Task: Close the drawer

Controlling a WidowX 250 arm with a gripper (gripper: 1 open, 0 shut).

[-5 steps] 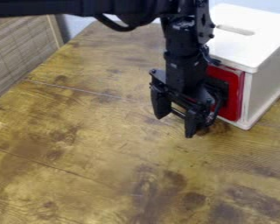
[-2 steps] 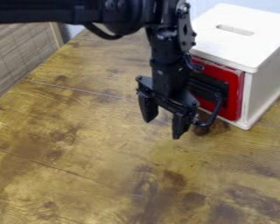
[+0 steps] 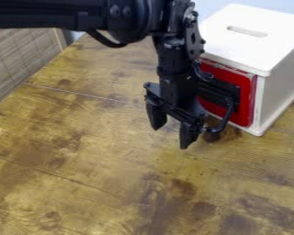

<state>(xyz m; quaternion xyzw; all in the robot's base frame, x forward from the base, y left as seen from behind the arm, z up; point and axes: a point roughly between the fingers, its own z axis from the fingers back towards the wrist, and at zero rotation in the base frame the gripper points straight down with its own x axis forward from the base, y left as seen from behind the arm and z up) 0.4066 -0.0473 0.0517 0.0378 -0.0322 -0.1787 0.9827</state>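
Note:
The red drawer [image 3: 239,95] sits in the front of a white cube box [image 3: 266,50] at the upper right. Its black loop handle [image 3: 219,108] sticks out toward the table. My gripper [image 3: 171,125] hangs just left of the handle, fingers pointing down over the wood, jaws open and empty. The arm covers the drawer's left part, so I cannot tell how far the drawer stands out.
The worn wooden table [image 3: 88,156] stretches left and forward of the gripper. A ribbed grey panel [image 3: 21,50] stands along the far left edge. The white box has a slot [image 3: 244,30] on top.
The gripper has moved left, off the drawer front and handle. In the last half second it has barely moved.

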